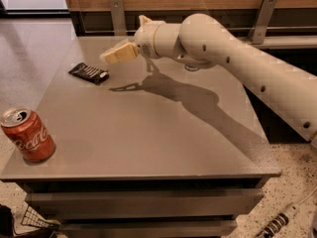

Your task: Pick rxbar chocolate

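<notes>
My gripper (108, 57) is hovering over the grey table (148, 133), just right of the rxbar chocolate (88, 73) and clear of it; it is fully open. The bar is lying flat near the far-left edge. A Coca-Cola can (28, 134) is standing upright at the near-left corner.

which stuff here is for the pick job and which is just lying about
For the job:
rxbar chocolate, flat on the table, far left part
claw, hovering close above the bar's right end

Just lying about:
Coke can, upright at the table's near left corner
</notes>
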You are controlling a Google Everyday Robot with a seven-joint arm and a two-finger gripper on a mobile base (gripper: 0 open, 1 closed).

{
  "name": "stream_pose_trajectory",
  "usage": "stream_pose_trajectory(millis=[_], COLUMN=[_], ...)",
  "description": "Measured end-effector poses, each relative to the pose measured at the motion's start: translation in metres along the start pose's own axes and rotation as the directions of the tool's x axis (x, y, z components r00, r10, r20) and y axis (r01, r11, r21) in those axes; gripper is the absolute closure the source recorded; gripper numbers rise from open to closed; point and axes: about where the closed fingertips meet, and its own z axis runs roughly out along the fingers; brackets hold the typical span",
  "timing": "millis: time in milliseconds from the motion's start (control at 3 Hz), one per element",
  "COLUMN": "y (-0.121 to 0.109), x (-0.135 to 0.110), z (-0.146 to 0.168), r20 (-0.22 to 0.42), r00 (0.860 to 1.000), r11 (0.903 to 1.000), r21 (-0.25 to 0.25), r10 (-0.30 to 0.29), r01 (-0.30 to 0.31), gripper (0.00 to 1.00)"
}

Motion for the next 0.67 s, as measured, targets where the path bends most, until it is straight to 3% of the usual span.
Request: stream_pose_trajectory(millis=[667], y=[0.034], x=[0.031], z=[0.090], r20=[0.048], r00=[0.996], r11=[0.9911], r21=[-0.110], r10=[0.080], r01=[-0.074], gripper=[0.00])
